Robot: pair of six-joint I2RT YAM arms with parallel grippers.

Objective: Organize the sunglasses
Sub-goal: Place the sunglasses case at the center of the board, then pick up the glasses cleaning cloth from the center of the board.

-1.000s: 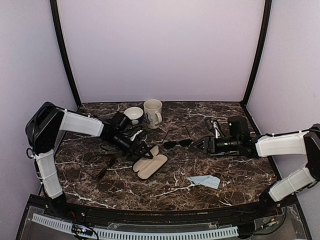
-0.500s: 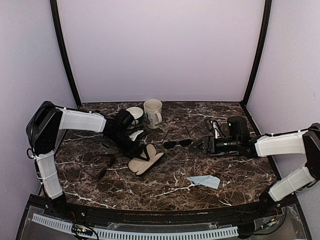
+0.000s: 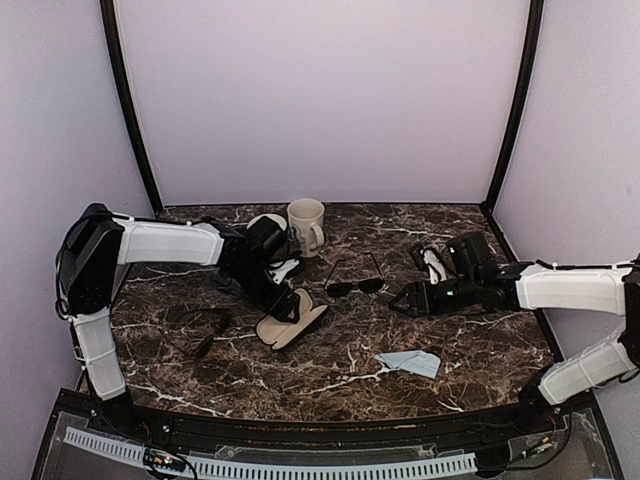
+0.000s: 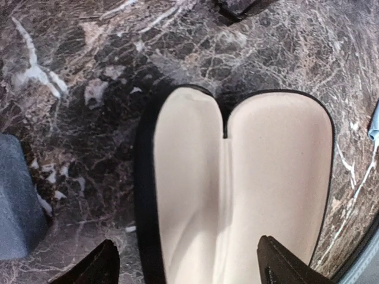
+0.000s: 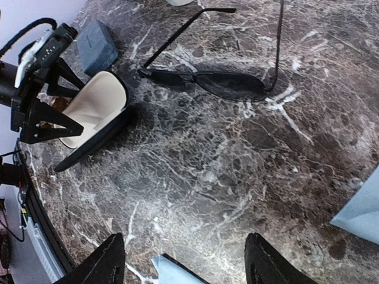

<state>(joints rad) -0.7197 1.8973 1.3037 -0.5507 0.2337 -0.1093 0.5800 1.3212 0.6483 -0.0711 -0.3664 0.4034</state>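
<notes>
- While my left end effector (image 3: pixel 286 300) hangs over the open case (image 3: pixel 283 331) in the overhead view, its fingers stand apart. My right end effector (image 3: pixel 404 298), also spread, sits low over the table (image 3: pixel 480 350) just right of the black sunglasses (image 3: pixel 354 286). The brownish sunglasses (image 3: pixel 198 328) show faintly near the table's left side, well apart from both. A mug (image 3: pixel 306 226) stands at the back and a blue cloth (image 3: pixel 410 362) lies toward the front.
- From my left wrist, the open case (image 4: pixel 249 177) shows its cream lining between my spread fingertips (image 4: pixel 95 269), which grip nothing. A grey-blue case (image 4: pixel 18 207) lies at the left edge.
- From my right wrist, the black sunglasses (image 5: pixel 222 83) lie ahead of my empty, parted fingertips (image 5: pixel 103 263), arms unfolded and pointing away. The open case (image 5: pixel 95 112) is beyond them to the left.
</notes>
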